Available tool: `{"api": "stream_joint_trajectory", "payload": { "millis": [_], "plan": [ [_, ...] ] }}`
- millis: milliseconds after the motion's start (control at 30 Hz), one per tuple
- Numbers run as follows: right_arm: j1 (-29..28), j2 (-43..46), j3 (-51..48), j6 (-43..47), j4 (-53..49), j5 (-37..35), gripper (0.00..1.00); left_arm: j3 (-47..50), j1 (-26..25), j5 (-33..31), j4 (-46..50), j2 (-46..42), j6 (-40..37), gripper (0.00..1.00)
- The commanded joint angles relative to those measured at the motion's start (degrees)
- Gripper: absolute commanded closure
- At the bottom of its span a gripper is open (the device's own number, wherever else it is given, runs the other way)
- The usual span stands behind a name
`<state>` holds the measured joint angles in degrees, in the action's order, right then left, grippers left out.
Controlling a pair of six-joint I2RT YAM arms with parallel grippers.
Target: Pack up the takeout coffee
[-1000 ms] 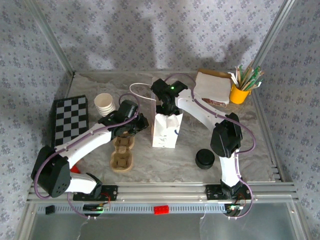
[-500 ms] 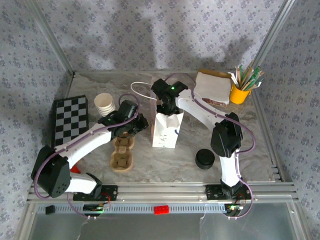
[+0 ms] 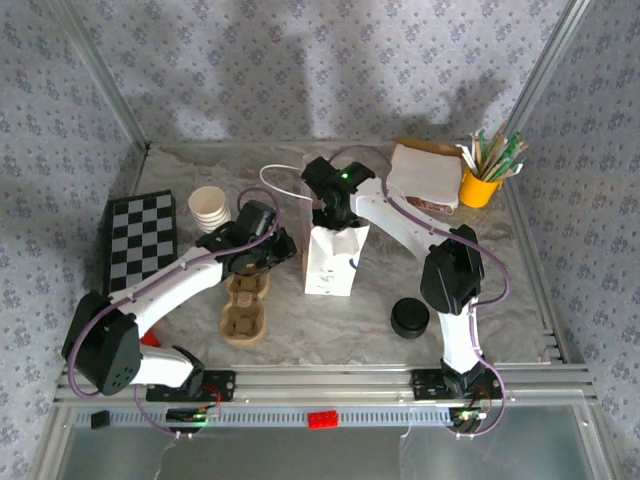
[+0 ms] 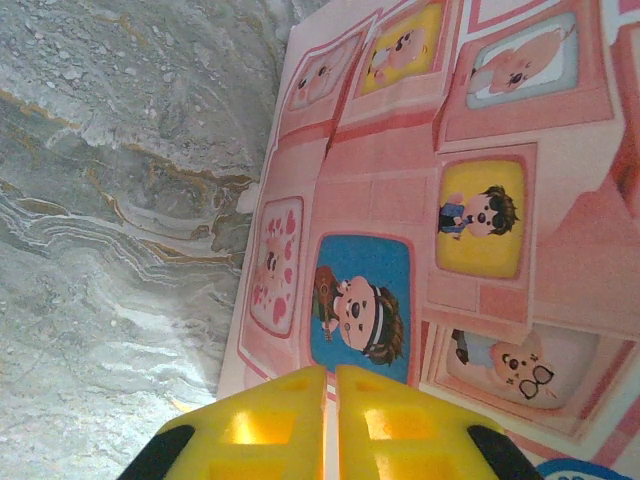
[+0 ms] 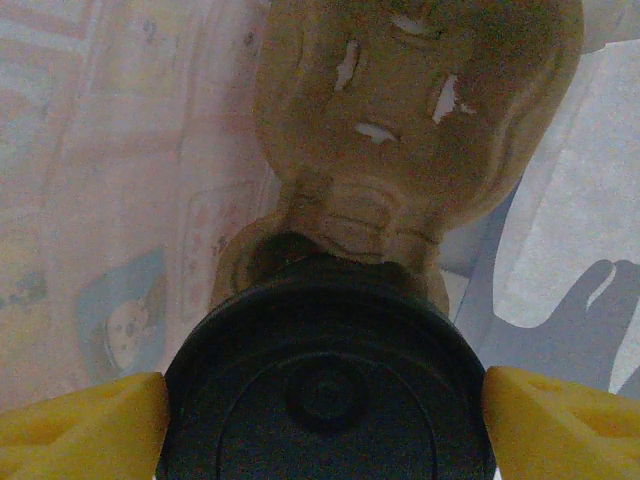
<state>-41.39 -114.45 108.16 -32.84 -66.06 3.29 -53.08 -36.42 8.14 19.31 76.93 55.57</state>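
step: placing lid (image 5: 325, 400) inside bag (image 3: 330, 262)
right jaws: clamped on lid
left jaws: pressed shut beside bag
next: release, lift clear

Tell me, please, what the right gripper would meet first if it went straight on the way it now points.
Probably the brown pulp carrier, lying directly beyond the black lid that the right gripper holds; the gap between them is hard to judge.

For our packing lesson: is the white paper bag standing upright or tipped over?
Upright: the white paper bag stands on its narrow base, mouth upward beneath the right pincer.
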Motion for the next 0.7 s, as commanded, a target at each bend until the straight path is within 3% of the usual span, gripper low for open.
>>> {"api": "stream_joint_trajectory", "payload": {
  "millis": [0, 667],
  "plan": [
    [-0.2, -1.5, 1.2, -0.8, -4.1, -1.3, 0.15, -1.3, -0.2, -0.4, 0.3, -1.3, -0.3, 0.89],
    [-0.4, -1.1, 2.7, -0.7, -5.9, -2.6, 0.01, -1.6, -0.3, -0.4, 0.2, -1.3, -0.3, 0.89]
  ]
}}
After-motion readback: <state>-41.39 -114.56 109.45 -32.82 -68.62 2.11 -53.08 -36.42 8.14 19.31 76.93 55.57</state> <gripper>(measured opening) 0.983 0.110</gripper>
